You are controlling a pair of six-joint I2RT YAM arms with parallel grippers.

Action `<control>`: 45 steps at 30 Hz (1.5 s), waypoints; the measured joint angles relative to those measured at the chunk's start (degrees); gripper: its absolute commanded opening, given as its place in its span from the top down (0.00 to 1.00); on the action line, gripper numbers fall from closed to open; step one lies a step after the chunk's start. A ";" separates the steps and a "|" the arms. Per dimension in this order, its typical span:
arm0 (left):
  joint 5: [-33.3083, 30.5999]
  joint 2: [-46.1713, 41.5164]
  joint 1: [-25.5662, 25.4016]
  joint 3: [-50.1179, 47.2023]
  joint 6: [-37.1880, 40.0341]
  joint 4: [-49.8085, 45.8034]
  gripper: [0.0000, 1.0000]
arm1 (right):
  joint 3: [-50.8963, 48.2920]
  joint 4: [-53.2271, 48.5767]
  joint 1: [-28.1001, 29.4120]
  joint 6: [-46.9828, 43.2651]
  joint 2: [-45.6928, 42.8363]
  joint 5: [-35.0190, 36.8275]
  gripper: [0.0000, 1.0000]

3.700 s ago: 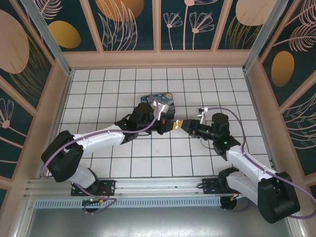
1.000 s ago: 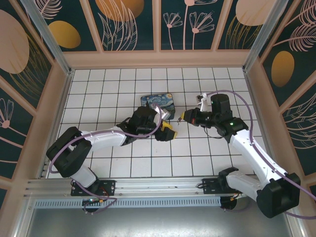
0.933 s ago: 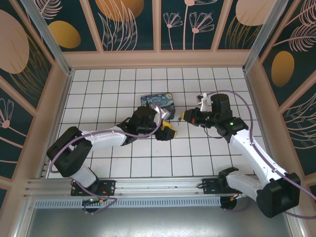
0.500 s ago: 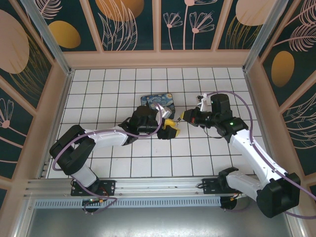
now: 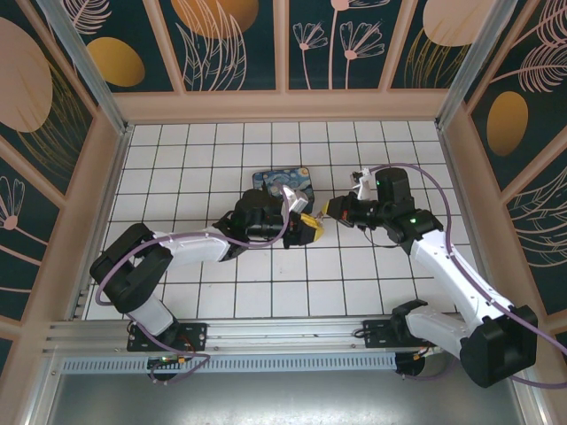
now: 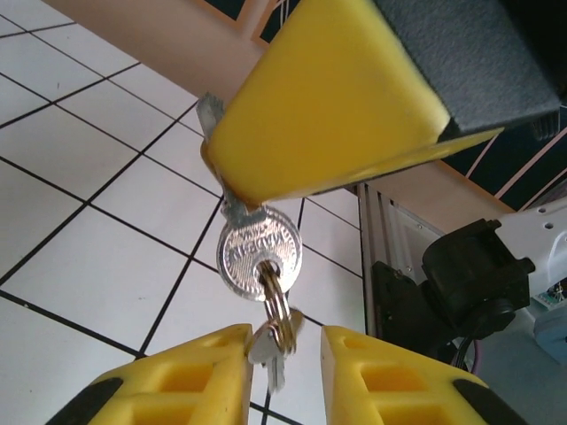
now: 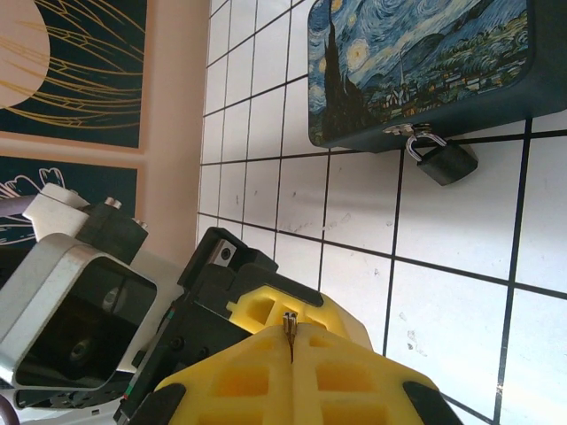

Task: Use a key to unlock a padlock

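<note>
My right gripper (image 7: 291, 335) is shut on the key (image 6: 260, 251). The key's round silver head hangs below the right gripper's yellow fingers (image 6: 337, 106), and its tip (image 7: 290, 320) pokes out between them. A ring with a second small key (image 6: 270, 354) dangles from the head, between the fingers of my left gripper (image 6: 286, 335). The left gripper's jaws are narrow but still apart; one finger touches the small key and the other stands clear. The dark padlock (image 7: 446, 162) hangs from the hasp of the Starry Night tin (image 7: 416, 62). In the top view the two grippers meet tip to tip (image 5: 312, 228) (image 5: 330, 209).
The painted tin (image 5: 283, 181) lies on the white tiled floor just behind the left arm. Wooden walls (image 5: 283, 106) with floral panels close in the floor on three sides. An aluminium rail (image 5: 266, 332) runs along the near edge.
My left gripper has stayed close to the right gripper, and its jaws have opened a little round the hanging ring. The right gripper has risen a little and shut on the key.
</note>
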 measured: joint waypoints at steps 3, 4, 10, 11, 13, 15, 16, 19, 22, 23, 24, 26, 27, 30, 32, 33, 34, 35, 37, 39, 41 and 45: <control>0.50 0.00 0.00 -0.33 -0.66 0.02 0.58 | 0.00 0.07 0.00 0.22 0.00 -0.02 0.97; 0.48 0.00 0.00 -0.35 -0.76 0.04 0.57 | 0.00 0.09 0.00 0.35 0.00 -0.02 0.98; 0.37 0.81 0.00 -0.37 -1.29 0.50 0.59 | 0.00 0.87 0.00 1.49 -0.02 -0.28 0.97; 0.39 1.14 0.00 -0.37 -1.44 0.68 0.60 | 0.00 1.20 0.00 1.55 -0.02 -0.33 0.97; 0.39 1.68 0.00 -0.37 -1.75 1.09 0.64 | 0.00 1.70 0.00 1.70 -0.02 -0.50 0.97; 0.37 2.05 0.00 -0.37 -2.10 1.38 0.69 | 0.00 1.77 0.04 1.68 -0.02 -0.52 0.97; 0.37 2.14 0.00 -0.37 -2.12 1.53 0.70 | 0.00 1.75 0.04 1.68 -0.02 -0.52 0.97; 0.31 2.19 0.00 -0.37 -2.27 2.23 0.74 | 0.00 1.75 0.04 1.66 -0.02 -0.48 0.98; -0.07 2.19 0.00 -0.37 -2.36 2.80 0.80 | 0.00 1.73 0.04 1.64 -0.02 -0.46 0.98; -0.13 2.19 0.00 -0.44 -2.40 2.93 0.81 | 0.00 1.70 0.04 1.62 -0.02 -0.44 0.98; -0.26 2.19 0.00 -0.57 -2.49 3.02 0.82 | 0.00 1.68 0.04 1.53 -0.02 -0.39 0.98; -0.37 2.19 0.00 -0.92 -2.54 3.02 0.83 | 0.00 1.55 0.04 1.29 -0.02 -0.24 0.97; -0.46 2.19 0.00 -1.09 -2.54 2.99 0.84 | 0.00 1.36 0.04 1.25 -0.02 -0.22 0.98; -0.48 2.19 0.00 -1.38 -2.64 2.99 0.90 | 0.00 1.29 0.04 1.20 -0.02 -0.22 0.98; -0.57 2.19 0.00 -1.42 -2.71 2.97 0.92 | 0.00 1.27 0.04 1.18 -0.02 -0.20 0.98; -0.68 2.19 0.00 -1.44 -2.69 2.99 0.93 | 0.00 1.27 0.04 1.16 -0.02 -0.17 0.98; -0.74 2.19 0.00 -1.51 -2.71 2.97 0.95 | 0.00 1.27 0.04 1.01 -0.02 -0.13 0.97; -0.87 2.19 0.00 -1.60 -2.75 2.97 0.98 | 0.00 1.27 0.02 0.90 -0.02 -0.07 0.97; -1.18 2.19 0.00 -1.70 -2.73 2.99 0.99 | 0.00 1.07 -0.11 0.72 -0.02 -0.02 0.97; -1.57 2.19 0.00 -1.77 -2.73 2.97 1.00 | 0.00 0.85 -0.26 0.31 -0.02 -0.04 0.97; -1.79 2.16 0.00 -1.81 -2.73 2.97 1.00 | 0.00 0.83 -0.39 -0.09 -0.02 -0.07 0.97; -2.78 2.03 0.00 -1.81 -2.71 2.73 1.00 | 0.00 0.83 -0.50 -0.55 -0.02 -0.07 0.96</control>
